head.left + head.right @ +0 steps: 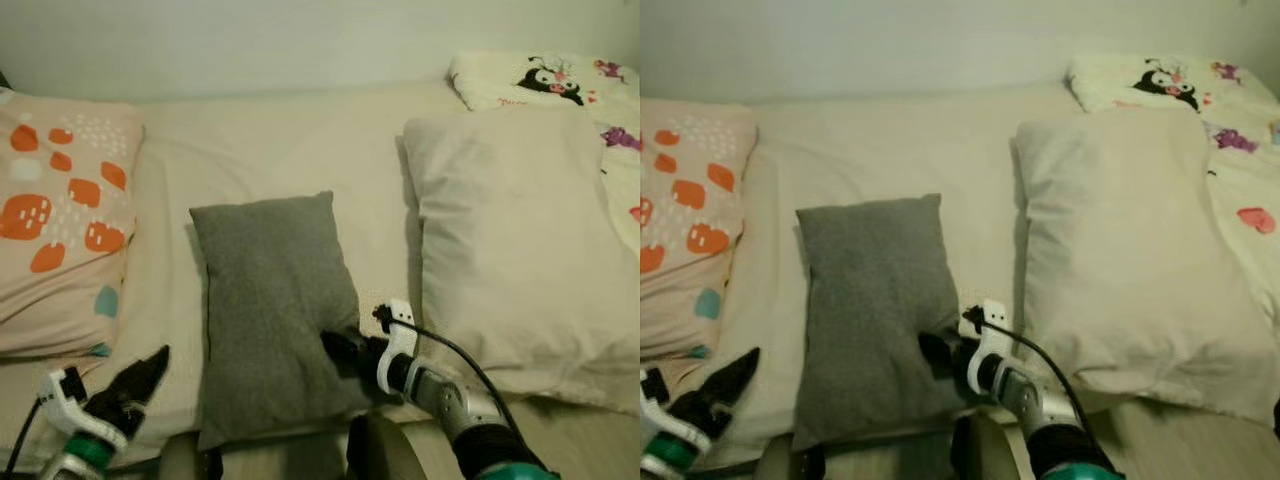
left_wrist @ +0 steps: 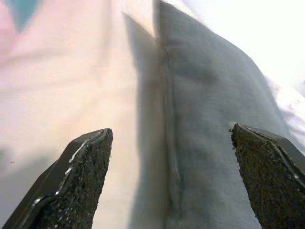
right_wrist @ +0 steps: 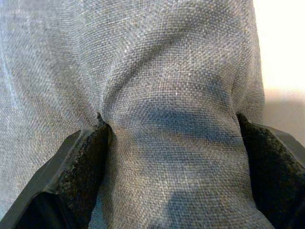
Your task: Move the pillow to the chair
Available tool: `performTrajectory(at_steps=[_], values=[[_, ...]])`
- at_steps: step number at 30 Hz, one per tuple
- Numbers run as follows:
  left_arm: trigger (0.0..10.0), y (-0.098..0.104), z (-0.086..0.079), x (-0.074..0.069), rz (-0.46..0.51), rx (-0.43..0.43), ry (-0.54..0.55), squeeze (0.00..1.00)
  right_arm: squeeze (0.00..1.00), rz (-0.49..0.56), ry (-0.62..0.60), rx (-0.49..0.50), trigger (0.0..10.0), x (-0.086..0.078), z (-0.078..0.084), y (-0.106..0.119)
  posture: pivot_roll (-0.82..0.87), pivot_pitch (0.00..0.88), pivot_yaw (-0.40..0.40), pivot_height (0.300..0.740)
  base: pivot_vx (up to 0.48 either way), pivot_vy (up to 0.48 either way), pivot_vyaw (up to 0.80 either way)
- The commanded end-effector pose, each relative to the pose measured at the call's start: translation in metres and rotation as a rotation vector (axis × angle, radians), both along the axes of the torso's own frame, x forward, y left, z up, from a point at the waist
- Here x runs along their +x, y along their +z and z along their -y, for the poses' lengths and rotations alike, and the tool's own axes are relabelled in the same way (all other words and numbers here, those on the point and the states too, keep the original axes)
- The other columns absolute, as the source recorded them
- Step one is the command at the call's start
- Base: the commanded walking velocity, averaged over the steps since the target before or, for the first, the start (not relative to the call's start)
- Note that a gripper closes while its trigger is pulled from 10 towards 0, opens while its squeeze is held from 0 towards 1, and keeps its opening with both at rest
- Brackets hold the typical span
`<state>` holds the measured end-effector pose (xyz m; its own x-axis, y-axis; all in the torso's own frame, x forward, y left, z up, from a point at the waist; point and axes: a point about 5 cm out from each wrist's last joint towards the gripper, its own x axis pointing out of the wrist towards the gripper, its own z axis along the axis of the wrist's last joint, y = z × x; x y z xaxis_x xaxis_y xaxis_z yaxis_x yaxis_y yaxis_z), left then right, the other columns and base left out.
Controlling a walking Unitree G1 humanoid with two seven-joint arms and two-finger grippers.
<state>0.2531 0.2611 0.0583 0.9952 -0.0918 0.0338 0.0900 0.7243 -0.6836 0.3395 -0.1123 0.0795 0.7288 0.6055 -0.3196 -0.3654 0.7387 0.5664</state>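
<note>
Now right end effector [image 1: 335, 345] pinches grey pillow [image 1: 270, 300] on bed [image 1: 250, 150].

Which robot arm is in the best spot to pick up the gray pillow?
Right. The right gripper already pinches the gray fabric pillow at its near right edge; the left gripper hangs open beside it, touching nothing.

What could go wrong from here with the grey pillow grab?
The right gripper pinches only a fold of fabric near one edge of the grey pillow, so it might slip free on lifting. The left gripper is open beside the opposite edge, not yet gripping; a one-sided lift could let the pillow sag and drag across the bed.
</note>
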Motion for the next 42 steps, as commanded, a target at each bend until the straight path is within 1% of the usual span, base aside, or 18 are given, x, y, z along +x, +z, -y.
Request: performTrajectory(at_steps=[1,3,8,13,17,23,29,30,31,32,34,35,36,37,38,39,40,42], values=[[10.0,-0.009,0.0,0.004,-0.033,-0.03,0.025,1.0,0.0,-0.064,0.027,0.028,10.0,-0.007,-0.011,-0.01,-0.05,0.181,0.018,0.591,0.0,0.0,0.0],[10.0,-0.01,0.007,0.014,-0.041,-0.052,0.011,1.0,0.0,-0.067,0.04,0.038,10.0,-0.008,-0.014,-0.01,-0.05,0.185,0.014,0.591,0.0,0.0,0.0],[10.0,-0.028,0.061,0.027,-0.141,-0.184,-0.135,1.0,0.0,-0.106,0.03,0.156,10.0,-0.009,-0.028,-0.008,-0.08,0.18,0.022,0.591,0.0,0.0,0.0],[10.0,-0.03,0.075,0.028,-0.145,-0.211,-0.178,1.0,0.0,-0.111,0.044,0.167,10.0,-0.011,-0.033,-0.008,-0.08,0.18,0.022,0.591,0.0,0.0,0.0],[10.0,-0.026,0.121,0.033,-0.124,-0.198,-0.407,1.0,0.0,-0.148,0.069,0.212,10.0,-0.019,-0.044,-0.014,-0.07,0.172,0.034,0.591,0.0,0.0,0.0],[10.0,-0.03,0.134,0.033,-0.132,-0.161,-0.482,1.0,0.0,-0.162,0.077,0.24,10.0,-0.022,-0.048,-0.014,-0.06,0.171,0.038,0.591,0.0,0.0,0.0],[10.0,-0.029,0.135,0.034,-0.12,-0.276,-0.492,1.0,0.0,-0.159,0.135,0.262,10.0,-0.028,-0.057,-0.012,-0.06,0.173,0.046,0.591,0.0,0.0,0.0],[10.0,-0.027,0.136,0.033,-0.119,-0.325,-0.518,1.0,0.0,-0.159,0.16,0.264,7.5,-0.03,-0.06,-0.013,-0.06,0.173,0.045,0.591,0.0,0.0,0.0],[10.0,-0.027,0.136,0.033,-0.119,-0.325,-0.518,1.0,0.0,-0.159,0.16,0.264,7.5,-0.03,-0.06,-0.013,-0.06,0.173,0.045,0.591,0.0,0.0,0.0],[10.0,-0.026,0.138,0.031,-0.121,-0.332,-0.565,0.85,0.0,-0.159,0.177,0.266,0.9,-0.032,-0.063,-0.013,-0.05,0.171,0.046,0.591,0.0,0.0,0.0],[10.0,-0.026,0.138,0.031,-0.121,-0.332,-0.565,0.85,0.0,-0.159,0.177,0.266,0.9,-0.032,-0.063,-0.013,-0.05,0.171,0.046,0.591,0.0,0.0,0.0],[7.8,-0.027,0.139,0.029,-0.143,-0.326,-0.584,0.56,0.0,-0.159,0.186,0.271,0.0,-0.033,-0.065,-0.013,-0.05,0.17,0.046,0.591,0.0,0.0,0.0],[7.8,-0.027,0.139,0.029,-0.143,-0.326,-0.584,0.56,0.0,-0.159,0.186,0.271,0.0,-0.033,-0.065,-0.013,-0.05,0.17,0.046,0.591,0.0,0.0,0.0],[1.2,-0.03,0.138,0.028,-0.161,-0.313,-0.581,0.47,0.0,-0.157,0.191,0.276,0.0,-0.033,-0.066,-0.012,-0.05,0.166,0.047,0.591,0.0,0.0,0.0],[0.0,-0.031,0.136,0.027,-0.167,-0.318,-0.573,0.39,0.0,-0.154,0.196,0.282,0.0,-0.033,-0.067,-0.012,-0.05,0.165,0.047,0.591,0.0,0.0,0.0],[0.0,-0.031,0.136,0.027,-0.167,-0.318,-0.573,0.39,0.0,-0.154,0.196,0.282,0.0,-0.033,-0.067,-0.012,-0.05,0.165,0.047,0.591,0.0,0.0,0.0],[0.0,-0.032,0.135,0.027,-0.169,-0.322,-0.561,0.22,0.0,-0.151,0.2,0.284,0.0,-0.033,-0.068,-0.011,-0.05,0.165,0.046,0.591,0.0,0.0,0.0],[0.0,-0.032,0.134,0.027,-0.167,-0.328,-0.555,0.13,0.0,-0.149,0.204,0.285,0.0,-0.033,-0.068,-0.01,-0.04,0.163,0.046,0.591,0.0,0.0,0.0]])
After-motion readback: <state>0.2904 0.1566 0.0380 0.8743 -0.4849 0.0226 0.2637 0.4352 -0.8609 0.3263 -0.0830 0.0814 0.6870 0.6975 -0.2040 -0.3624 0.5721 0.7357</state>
